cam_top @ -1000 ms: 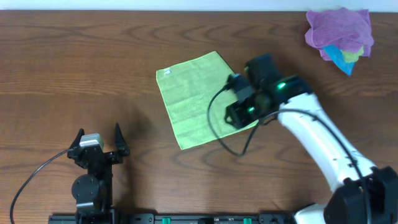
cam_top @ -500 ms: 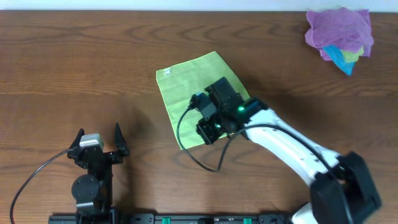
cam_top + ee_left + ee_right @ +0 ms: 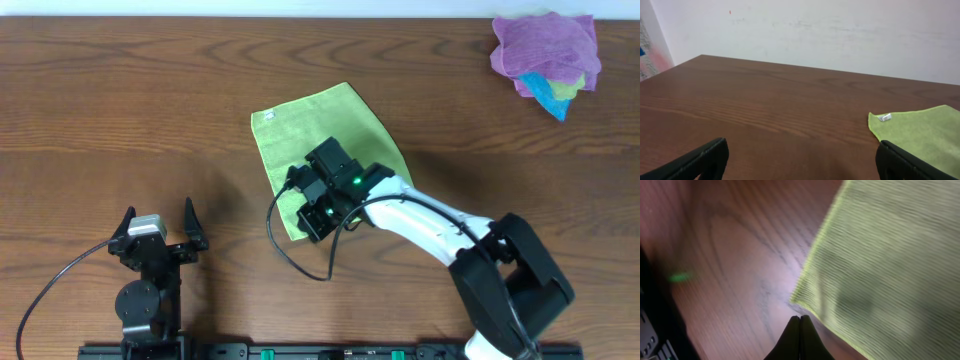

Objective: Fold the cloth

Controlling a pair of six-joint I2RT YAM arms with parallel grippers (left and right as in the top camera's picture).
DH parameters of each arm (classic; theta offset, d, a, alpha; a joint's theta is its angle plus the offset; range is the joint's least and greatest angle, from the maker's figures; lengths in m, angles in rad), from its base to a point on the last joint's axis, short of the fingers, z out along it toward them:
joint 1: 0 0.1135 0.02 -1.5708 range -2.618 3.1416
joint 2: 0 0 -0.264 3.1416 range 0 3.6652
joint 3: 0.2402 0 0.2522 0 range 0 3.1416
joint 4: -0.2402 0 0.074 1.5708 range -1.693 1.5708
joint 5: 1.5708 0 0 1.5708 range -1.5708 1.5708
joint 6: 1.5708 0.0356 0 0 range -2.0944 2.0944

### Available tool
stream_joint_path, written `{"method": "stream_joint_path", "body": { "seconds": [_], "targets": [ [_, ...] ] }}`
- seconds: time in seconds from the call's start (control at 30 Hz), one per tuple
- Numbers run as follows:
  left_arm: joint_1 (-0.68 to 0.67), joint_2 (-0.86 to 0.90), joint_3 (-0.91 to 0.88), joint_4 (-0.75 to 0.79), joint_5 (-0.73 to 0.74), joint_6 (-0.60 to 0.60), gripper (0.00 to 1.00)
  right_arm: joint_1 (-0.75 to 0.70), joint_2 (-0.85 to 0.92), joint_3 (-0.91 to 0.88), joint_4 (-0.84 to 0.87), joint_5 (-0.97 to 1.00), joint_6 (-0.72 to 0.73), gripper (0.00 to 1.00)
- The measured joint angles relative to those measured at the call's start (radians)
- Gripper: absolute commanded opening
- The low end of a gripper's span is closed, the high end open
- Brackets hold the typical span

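One cloth (image 3: 320,130) lies flat, askew, white tag (image 3: 267,116) at far-left corner

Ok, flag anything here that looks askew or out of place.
The lime-green cloth lies flat but diagonal to the table edges. The right gripper is shut at its near corner; whether it caught fabric is unclear. A crumpled pile of cloths sits far right.

The overhead view is lit brightly and evenly, and the table (image 3: 100,100) is rendered sharp, with only soft shadows. The right wrist view is smeared by blur, and a pale glare is seen on the wood beside the cloth (image 3: 880,255). The left gripper (image 3: 801,159) is shown dark and unfocused.
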Motion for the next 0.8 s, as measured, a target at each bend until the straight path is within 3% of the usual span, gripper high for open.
{"method": "stream_joint_path", "body": {
  "seconds": [0.8],
  "targets": [
    [0.0, 0.0, 0.0, 0.0, 0.0, 0.0, 0.96, 0.023, 0.087, 0.0, 0.105, 0.069, 0.06, 0.01]
  ]
}}
